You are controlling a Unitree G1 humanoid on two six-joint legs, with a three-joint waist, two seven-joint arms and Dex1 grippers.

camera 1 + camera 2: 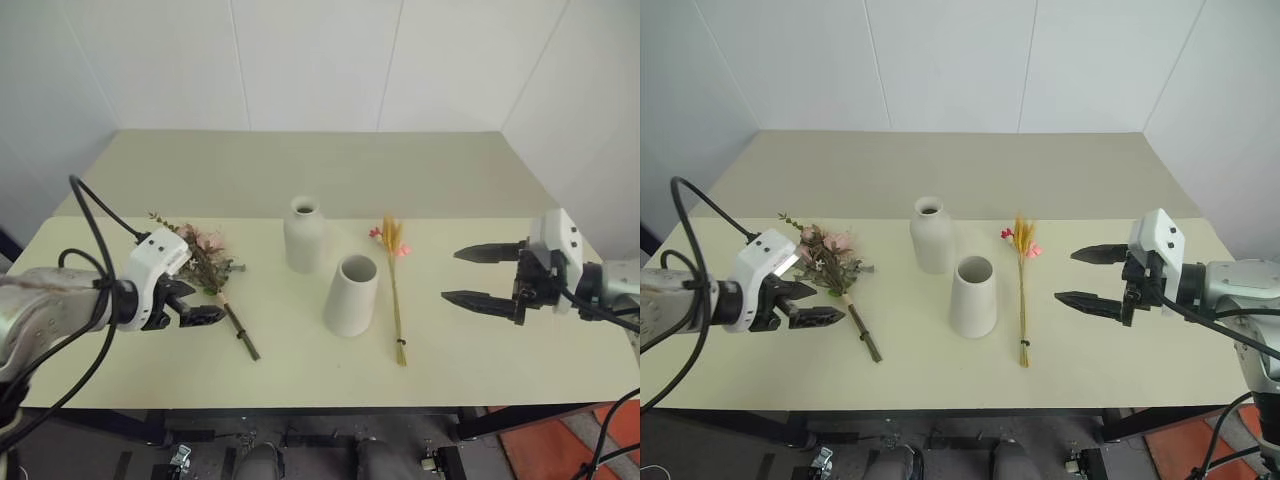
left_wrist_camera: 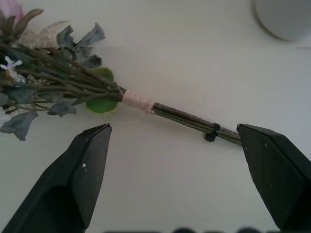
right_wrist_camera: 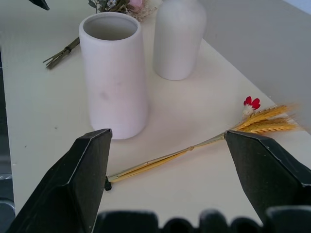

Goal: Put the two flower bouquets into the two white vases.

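The rose bouquet (image 1: 201,256) lies flat on the table's left side, its bound stem (image 2: 184,118) pointing toward the front edge. My left gripper (image 1: 205,305) hovers open above the table to the left of that stem, touching nothing. The bottle-shaped white vase (image 1: 304,235) and the cone-shaped white vase (image 1: 352,295) stand upright and empty mid-table. Just right of them lies the slim wheat bouquet (image 1: 395,290), heads away from me. My right gripper (image 1: 452,276) is held open to its right, above the table, aimed at its stalk (image 3: 160,161).
The pale table (image 1: 300,390) ends in a front edge close to me, and a second tabletop (image 1: 320,165) extends behind it to the white wall. Cables (image 1: 95,225) loop off my left arm.
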